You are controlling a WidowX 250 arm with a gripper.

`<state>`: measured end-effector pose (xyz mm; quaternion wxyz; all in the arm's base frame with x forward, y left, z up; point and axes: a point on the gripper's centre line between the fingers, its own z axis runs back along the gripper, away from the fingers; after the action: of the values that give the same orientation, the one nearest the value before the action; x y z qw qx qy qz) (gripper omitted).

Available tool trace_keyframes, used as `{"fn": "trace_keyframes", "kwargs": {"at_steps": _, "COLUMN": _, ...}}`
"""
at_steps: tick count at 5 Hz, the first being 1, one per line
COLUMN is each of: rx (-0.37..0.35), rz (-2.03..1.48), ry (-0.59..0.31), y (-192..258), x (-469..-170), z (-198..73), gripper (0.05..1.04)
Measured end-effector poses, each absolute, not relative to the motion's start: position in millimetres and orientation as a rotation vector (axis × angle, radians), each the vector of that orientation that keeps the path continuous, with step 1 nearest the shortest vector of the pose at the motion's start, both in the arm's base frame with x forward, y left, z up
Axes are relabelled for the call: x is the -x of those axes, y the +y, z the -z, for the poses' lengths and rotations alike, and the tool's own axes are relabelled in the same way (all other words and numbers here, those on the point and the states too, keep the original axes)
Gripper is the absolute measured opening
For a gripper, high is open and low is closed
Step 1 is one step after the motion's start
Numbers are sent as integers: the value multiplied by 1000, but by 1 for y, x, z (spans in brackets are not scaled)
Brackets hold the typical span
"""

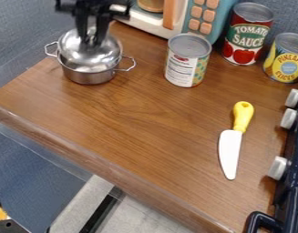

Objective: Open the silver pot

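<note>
On the tabletop point(141, 113), near its back edge, sits the silver pot point(89, 78), its lid point(106, 53) on top, with the pincer point(92, 40) clamped on the lid; an off-centre grip could let it slip.

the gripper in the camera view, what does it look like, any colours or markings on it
The gripper is black, with a wide, blocky crosspiece on top and narrower black parts below. I can't make out any bright markings.
</note>
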<state>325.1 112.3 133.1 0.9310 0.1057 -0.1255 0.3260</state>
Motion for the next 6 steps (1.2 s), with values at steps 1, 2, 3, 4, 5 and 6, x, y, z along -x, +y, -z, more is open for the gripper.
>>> {"fn": "trace_keyframes", "kwargs": {"at_steps": 1, "rx": -205, "rz": -699, "ry": -385, "y": 96, "x": -314, "z": -177, "gripper": 280}}
{"fn": "trace_keyframes", "kwargs": {"at_steps": 2, "rx": -104, "rz": -602, "ry": -383, "y": 52, "x": -302, "z": -181, "gripper": 280}}
{"fn": "trace_keyframes", "kwargs": {"at_steps": 3, "rx": -56, "rz": -458, "ry": -313, "y": 5, "x": -293, "z": -160, "gripper": 280}}
{"fn": "trace_keyframes", "kwargs": {"at_steps": 4, "rx": 9, "rz": -360, "ry": -237, "y": -24, "x": -285, "z": -126, "gripper": 280}}
{"fn": "trace_keyframes", "kwargs": {"at_steps": 5, "rx": 19, "rz": -247, "ry": -236, "y": -55, "x": -279, "z": -110, "gripper": 280}}
{"fn": "trace_keyframes", "kwargs": {"at_steps": 6, "rx": 28, "rz": -204, "ry": -191, "y": -68, "x": -268, "z": -92, "gripper": 280}}
